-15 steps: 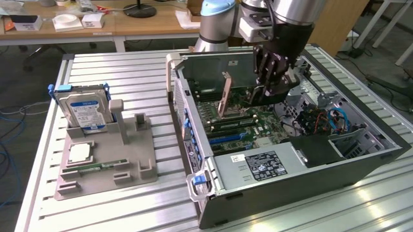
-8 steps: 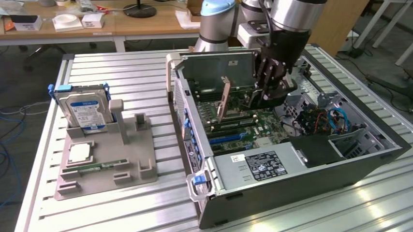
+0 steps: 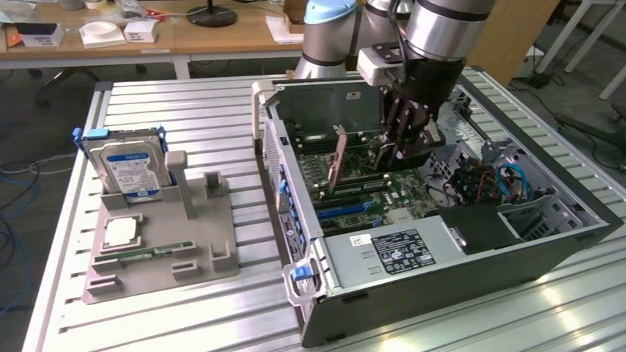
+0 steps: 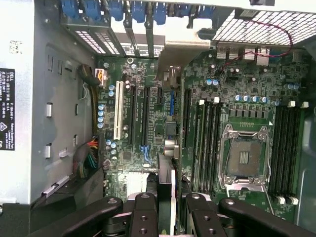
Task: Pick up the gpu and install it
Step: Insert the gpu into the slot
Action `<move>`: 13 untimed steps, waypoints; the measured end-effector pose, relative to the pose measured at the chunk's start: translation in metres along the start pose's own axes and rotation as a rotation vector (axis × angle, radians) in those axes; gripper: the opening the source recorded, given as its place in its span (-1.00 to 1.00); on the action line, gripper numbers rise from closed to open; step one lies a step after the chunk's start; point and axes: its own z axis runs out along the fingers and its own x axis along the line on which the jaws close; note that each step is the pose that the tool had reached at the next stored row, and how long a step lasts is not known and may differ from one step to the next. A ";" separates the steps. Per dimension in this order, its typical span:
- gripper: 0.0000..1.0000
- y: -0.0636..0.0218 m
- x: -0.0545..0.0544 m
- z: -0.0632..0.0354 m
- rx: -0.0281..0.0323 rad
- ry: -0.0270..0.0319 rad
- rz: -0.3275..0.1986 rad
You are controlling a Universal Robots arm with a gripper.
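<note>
Gpu (image 4: 166, 180) gripped edge-on between the jaws: thin, dark, with a pale strip along one side, reaching out from the two black fingers (image 4: 143, 215) toward the motherboard (image 4: 163, 118). Sits inside the open computer case (image 3: 450, 293), over the stretch of board between the long black expansion slots (image 4: 134, 116) and the nearer bank of memory slots (image 4: 207, 143). Contact between far edge and board: impossible to tell.

On the other side of the black slots, a white slot (image 4: 117, 113). Past the memory slots, a silver-framed CPU socket (image 4: 245, 158), then a second memory bank (image 4: 286, 148). Along one edge of the case, a row of blue plastic tabs (image 4: 113, 10).

In the exterior view, silver-and-black arm (image 3: 445, 29) reaching down into the case from above, fingers low among the boards. At the near end of the case, a power supply (image 3: 391, 253) with a black label; toward the exterior view's right, blue cables (image 3: 511, 183).

Case lying on its side on a slatted metal worktop (image 3: 196, 110). On the same worktop, well apart toward the exterior view's left, a grey holder (image 3: 201, 224). Standing upright in it, a hard drive (image 3: 127, 169) with a blue-white label; lying flat nearer the camera, a square processor chip (image 3: 119, 232); just in front of the chip, a narrow green memory stick (image 3: 157, 252). Behind everything, a wooden desk (image 3: 225, 37) with small boxes.
</note>
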 end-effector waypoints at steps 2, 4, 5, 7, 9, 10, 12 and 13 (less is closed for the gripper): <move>-0.47 0.0000 0.000 0.0000 0.0000 -0.0001 0.000; -0.47 0.0000 0.000 0.0002 0.0001 -0.0003 0.000; -0.47 0.0001 -0.001 0.0004 0.0001 -0.0002 0.000; -0.47 -0.0002 -0.004 0.0011 0.0001 -0.0001 0.000; -0.47 -0.0001 -0.007 0.0023 0.0001 -0.0001 0.000; -0.47 0.0006 -0.008 0.0033 0.0001 -0.0002 0.000; -0.47 0.0052 -0.008 0.0054 0.0003 -0.0003 0.000; -0.47 0.0073 -0.009 0.0067 0.0003 -0.0002 0.000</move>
